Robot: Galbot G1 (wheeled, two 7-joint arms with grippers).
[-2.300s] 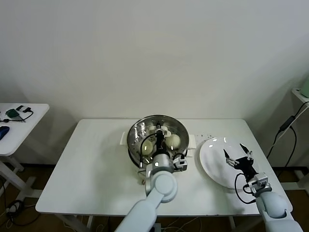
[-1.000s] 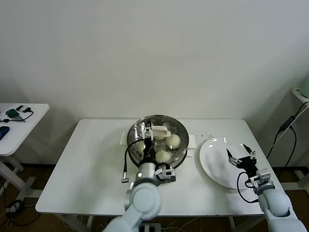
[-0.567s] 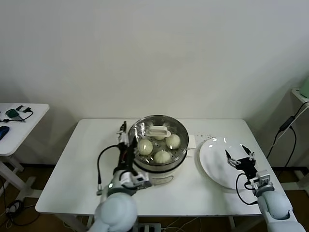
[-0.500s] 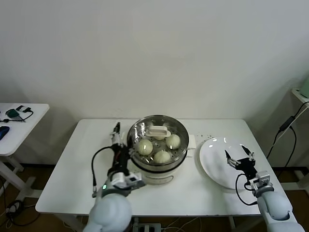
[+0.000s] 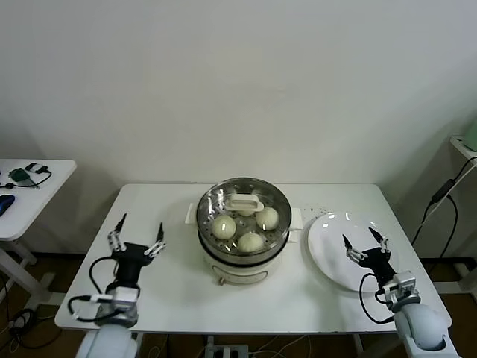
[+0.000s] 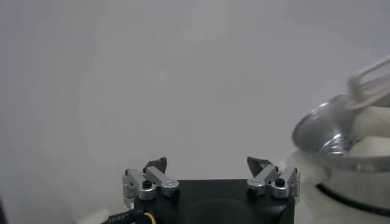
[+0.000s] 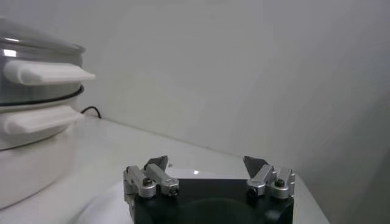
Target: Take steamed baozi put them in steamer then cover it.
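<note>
Now your cover [image 5: 242, 203] sits on the steamer [image 5: 243, 227] over the baozi [image 5: 224, 226]. Left gripper [image 5: 136, 237], left of it, and right gripper [image 5: 364, 248], over the plate [image 5: 328, 231], both gape empty.

Lighting: even, diffuse, bright overhead. Shadows: soft, faint under steamer [image 5: 242, 224] on counter [image 5: 149, 216]. Glare: highlights on steel rim, gloss on plate [image 5: 332, 242]. Left wrist view: steamer edge blurred, wall hazy.
</note>
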